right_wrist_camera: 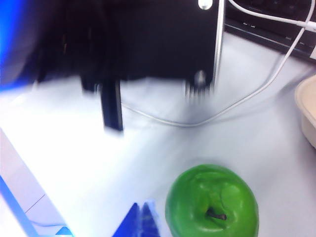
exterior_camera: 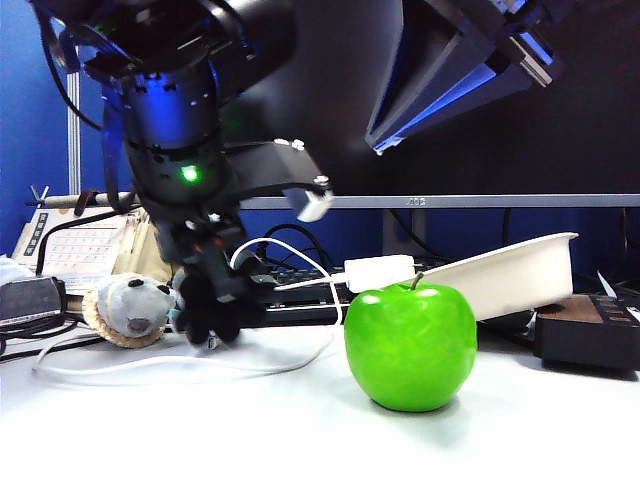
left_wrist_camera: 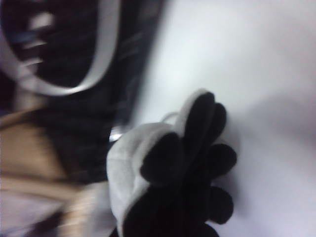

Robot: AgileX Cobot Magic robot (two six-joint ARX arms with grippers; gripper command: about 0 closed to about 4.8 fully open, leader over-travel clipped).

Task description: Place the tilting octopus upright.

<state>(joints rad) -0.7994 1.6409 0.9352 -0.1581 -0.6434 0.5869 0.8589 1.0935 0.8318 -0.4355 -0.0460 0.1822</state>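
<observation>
At left of the exterior view, left gripper [exterior_camera: 208, 325] fingers clamped on small grey-and-black plush octopus [left_wrist_camera: 168, 173] above white desk [exterior_camera: 300, 430]; right gripper [right_wrist_camera: 140, 222] at top edge above, fingers' opening impossible to tell

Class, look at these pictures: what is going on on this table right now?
The left gripper is above the table on the left, shut on the small grey and black octopus, with the tentacles' black undersides facing the wrist camera. A plush animal head lies just beside it. The right gripper hangs idle near the green apple, holding nothing. Whether the octopus is upright yet cannot be told.
</observation>
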